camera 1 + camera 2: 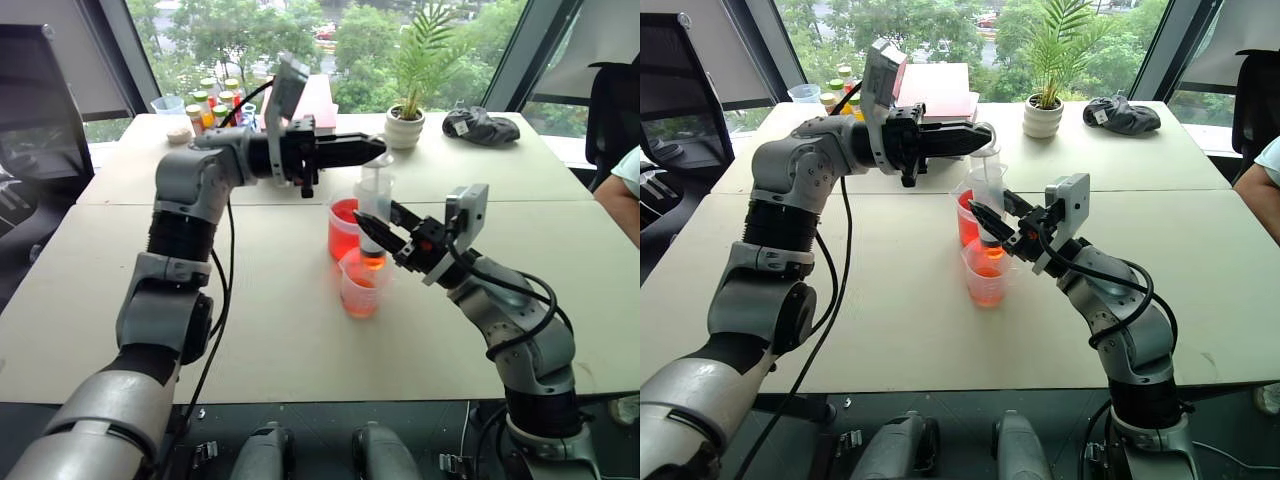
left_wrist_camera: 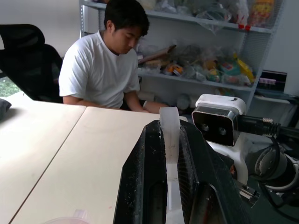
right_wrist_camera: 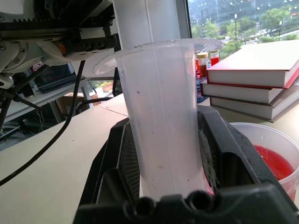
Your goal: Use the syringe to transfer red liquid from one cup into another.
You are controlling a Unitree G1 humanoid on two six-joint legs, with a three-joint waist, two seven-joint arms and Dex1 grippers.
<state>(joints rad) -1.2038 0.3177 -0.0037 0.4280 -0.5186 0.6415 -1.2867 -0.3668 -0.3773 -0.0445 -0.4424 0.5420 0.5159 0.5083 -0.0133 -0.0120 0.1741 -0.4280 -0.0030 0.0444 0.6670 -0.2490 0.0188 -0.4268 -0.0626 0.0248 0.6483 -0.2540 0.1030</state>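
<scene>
The syringe (image 1: 375, 195) stands upright with its orange tip (image 1: 372, 260) down inside the smaller, handle-less cup (image 1: 360, 290), which holds pink-red liquid. My right gripper (image 1: 372, 230) is shut on the syringe's clear barrel (image 3: 161, 126). My left gripper (image 1: 368, 149) reaches in level from the left and is shut on the white plunger (image 2: 169, 135) at the syringe's top. Right behind the small cup stands the larger cup (image 1: 341, 228), with red liquid (image 3: 273, 161) in it.
At the table's far side are a potted plant (image 1: 408, 120), a stack of books (image 3: 252, 79), several small coloured bottles (image 1: 215, 100) and a black cloth (image 1: 480, 126). A person sits at the right table edge (image 1: 622, 185).
</scene>
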